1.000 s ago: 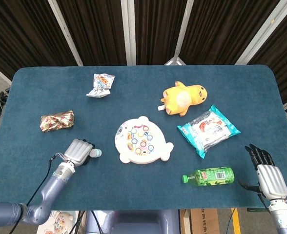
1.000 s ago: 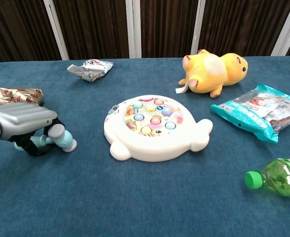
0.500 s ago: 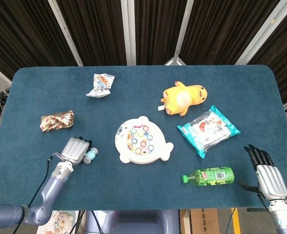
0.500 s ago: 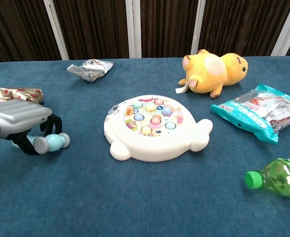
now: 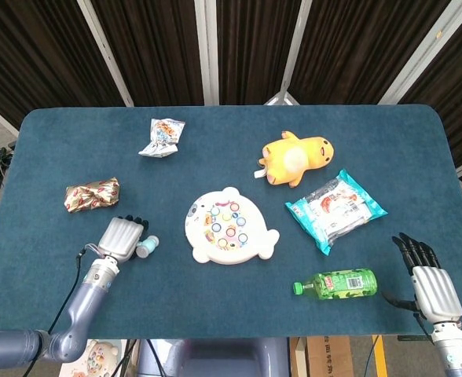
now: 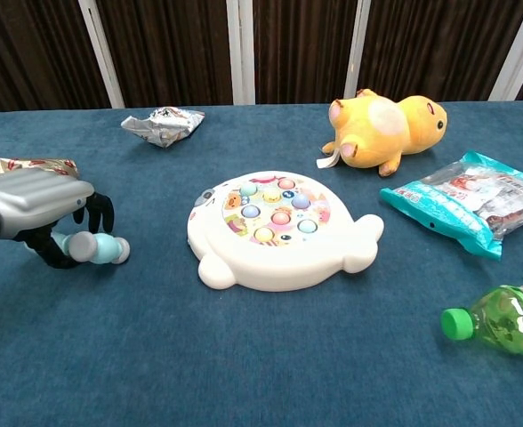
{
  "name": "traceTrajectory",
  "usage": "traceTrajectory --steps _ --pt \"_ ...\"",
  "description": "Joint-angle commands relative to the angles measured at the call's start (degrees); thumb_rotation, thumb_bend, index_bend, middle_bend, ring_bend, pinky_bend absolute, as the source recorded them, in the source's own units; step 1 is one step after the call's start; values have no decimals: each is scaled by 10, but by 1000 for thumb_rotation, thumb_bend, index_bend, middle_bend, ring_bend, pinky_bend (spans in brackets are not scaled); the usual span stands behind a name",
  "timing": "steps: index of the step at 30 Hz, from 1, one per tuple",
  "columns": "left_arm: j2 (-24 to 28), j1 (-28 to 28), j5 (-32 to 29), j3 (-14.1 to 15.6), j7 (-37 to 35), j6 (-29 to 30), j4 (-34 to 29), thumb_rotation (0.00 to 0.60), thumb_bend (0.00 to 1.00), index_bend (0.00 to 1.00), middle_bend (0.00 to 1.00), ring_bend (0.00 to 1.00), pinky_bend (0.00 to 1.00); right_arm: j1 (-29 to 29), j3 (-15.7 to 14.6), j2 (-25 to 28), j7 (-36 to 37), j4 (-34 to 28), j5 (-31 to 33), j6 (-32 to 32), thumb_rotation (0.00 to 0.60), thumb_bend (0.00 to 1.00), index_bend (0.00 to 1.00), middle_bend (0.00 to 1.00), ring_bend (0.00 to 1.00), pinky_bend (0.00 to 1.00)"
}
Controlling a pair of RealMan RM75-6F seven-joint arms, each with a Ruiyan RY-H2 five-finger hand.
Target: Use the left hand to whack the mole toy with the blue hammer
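Note:
The mole toy (image 5: 229,226) is a white, seal-shaped board with coloured buttons, lying in the middle of the blue table; the chest view shows the mole toy (image 6: 279,229) too. My left hand (image 5: 122,238) lies palm down to its left, fingers open and loose around the handle of the blue hammer. The hammer's pale blue head (image 5: 146,247) sticks out on the toy's side of the hand. In the chest view the left hand (image 6: 35,206) covers the handle and the hammer head (image 6: 97,247) sits low at the cloth. My right hand (image 5: 427,276) hovers at the near right edge, fingers straight, holding nothing.
A gold-red wrapper (image 5: 92,194) lies just beyond the left hand. A crumpled foil packet (image 5: 162,137) is at the back left. A yellow plush (image 5: 296,158), a blue snack bag (image 5: 335,208) and a green bottle (image 5: 337,283) lie right of the toy.
The left hand has shifted slightly away from me and to the left, and the hammer head has moved with it. The right hand has stayed still.

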Motion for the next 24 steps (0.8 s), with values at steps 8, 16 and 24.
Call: traceTrajectory --steps 8,16,24 --pt "-2 6 -12 -18 5 10 -7 600 226 324 332 296 445 0 0 0 -1 -1 1 -1 600 192 0 0 0 0" --pt "-8 11 -2 -26 1 17 0 600 223 317 331 296 445 0 -1 0 -3 -1 1 -2 600 191 0 0 0 0" --pt "-5 14 5 -35 1 23 -1 600 223 318 331 296 445 1 0 0 -3 -2 2 -2 600 192 0 0 0 0"
